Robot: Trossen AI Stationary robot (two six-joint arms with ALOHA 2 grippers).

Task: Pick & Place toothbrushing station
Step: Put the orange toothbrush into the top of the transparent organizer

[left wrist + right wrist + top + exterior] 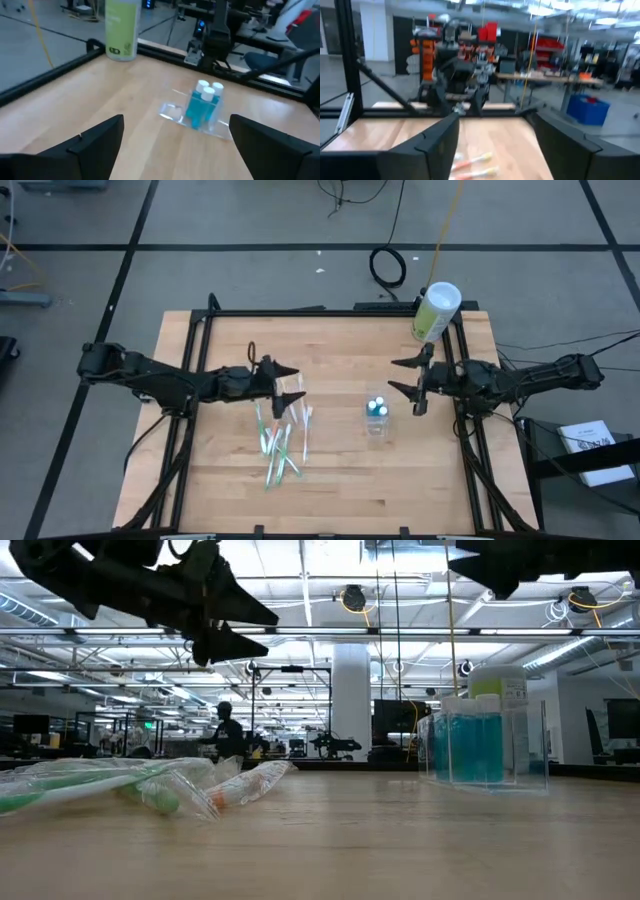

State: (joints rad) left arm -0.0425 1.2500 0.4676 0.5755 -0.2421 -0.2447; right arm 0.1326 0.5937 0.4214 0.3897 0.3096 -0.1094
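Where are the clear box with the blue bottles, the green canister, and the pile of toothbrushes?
Clear box [377,420], high view, its bottle tops.
Green canister [436,312], high view, its side.
Toothbrushes [282,442], high view, middle of the pile.

1. Grey floor [250,220] crossed by dark lines; a coiled black cable [388,266] lies beyond the counter's far edge;
2. Rows of ceiling lights [330,560]; a white column [351,700]; a person [226,732] standing far off.

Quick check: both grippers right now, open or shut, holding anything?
Left gripper: open, empty, above the pile of slim wrapped toothbrushes.
Right gripper: open, empty, beside the small clear plastic cup with blue tubes.
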